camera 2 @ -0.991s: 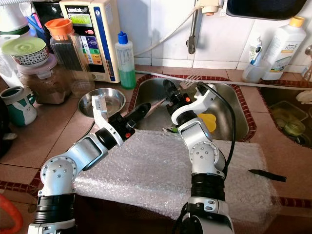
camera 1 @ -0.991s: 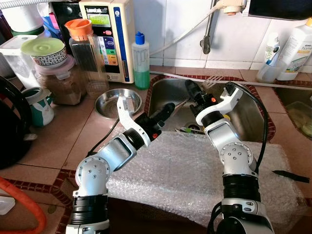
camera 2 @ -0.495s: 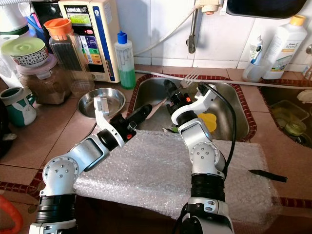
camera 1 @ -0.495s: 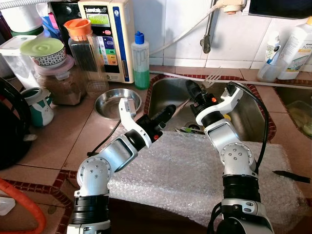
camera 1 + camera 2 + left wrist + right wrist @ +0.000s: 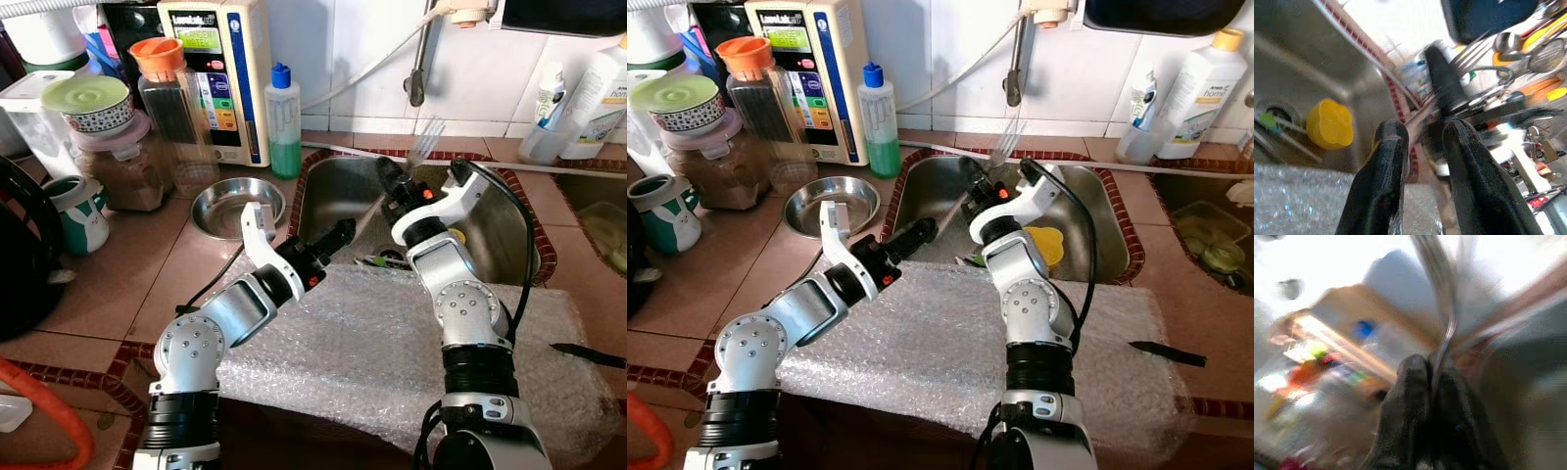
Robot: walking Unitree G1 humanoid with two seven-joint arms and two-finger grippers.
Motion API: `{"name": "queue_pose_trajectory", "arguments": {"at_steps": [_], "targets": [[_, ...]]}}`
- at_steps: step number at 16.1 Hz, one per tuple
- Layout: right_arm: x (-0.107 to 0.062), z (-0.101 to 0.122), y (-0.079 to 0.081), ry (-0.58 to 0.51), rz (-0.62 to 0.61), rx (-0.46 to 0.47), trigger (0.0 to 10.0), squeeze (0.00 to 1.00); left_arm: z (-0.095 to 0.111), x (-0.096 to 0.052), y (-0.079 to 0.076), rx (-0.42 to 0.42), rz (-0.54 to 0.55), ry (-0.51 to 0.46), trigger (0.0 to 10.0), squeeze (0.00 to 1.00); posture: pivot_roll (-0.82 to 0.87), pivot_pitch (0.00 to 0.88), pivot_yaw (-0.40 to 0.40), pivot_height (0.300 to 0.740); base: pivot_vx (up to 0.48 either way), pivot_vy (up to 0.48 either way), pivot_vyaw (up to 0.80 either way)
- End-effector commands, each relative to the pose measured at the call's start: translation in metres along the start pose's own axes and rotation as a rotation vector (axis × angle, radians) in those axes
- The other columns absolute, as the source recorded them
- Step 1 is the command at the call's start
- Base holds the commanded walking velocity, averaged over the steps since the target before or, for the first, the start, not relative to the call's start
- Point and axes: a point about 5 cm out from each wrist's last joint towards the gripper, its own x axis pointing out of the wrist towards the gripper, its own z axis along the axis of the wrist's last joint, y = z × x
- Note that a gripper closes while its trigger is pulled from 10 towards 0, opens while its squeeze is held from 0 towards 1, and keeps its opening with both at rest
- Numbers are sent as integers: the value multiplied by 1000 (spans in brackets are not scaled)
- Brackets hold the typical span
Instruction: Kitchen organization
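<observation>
I have the right gripper [image 5: 390,178] fingers clamped on the fork [image 5: 423,145], tines up over the sink [image 5: 338,191], while the left gripper [image 5: 340,233] fingers stand apart beside it after letting go of the handle.

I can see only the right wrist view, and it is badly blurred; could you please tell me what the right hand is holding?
Observer: The right hand is shut on a silver metal fork, tines pointing up.
Operator: Thank you. What is beneath it?
Observer: The steel sink basin, with a yellow rounded object on its floor.
Operator: And where is the left hand?
Observer: The left hand is open at the sink's front edge, above the clear bubble wrap sheet.
</observation>
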Motion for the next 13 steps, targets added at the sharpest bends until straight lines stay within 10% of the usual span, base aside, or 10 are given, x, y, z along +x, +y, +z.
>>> {"name": "queue_pose_trajectory", "arguments": {"at_steps": [1,9,13], "targets": [[-2,3,-12,-19,-60,-16,0,0,5,-1,-4,35,-13,-8,10000,1000,-2,0,79,740,0,0,0],[5,22,-49,-23,-182,-673,0,0,-8,-14,10,304,69,113,10000,1000,22,0,68,740,0,0,0],[-1,9,-66,124,-117,-1143,0,0,-24,-15,17,521,94,194,10000,1000,24,0,71,740,0,0,0]]}}
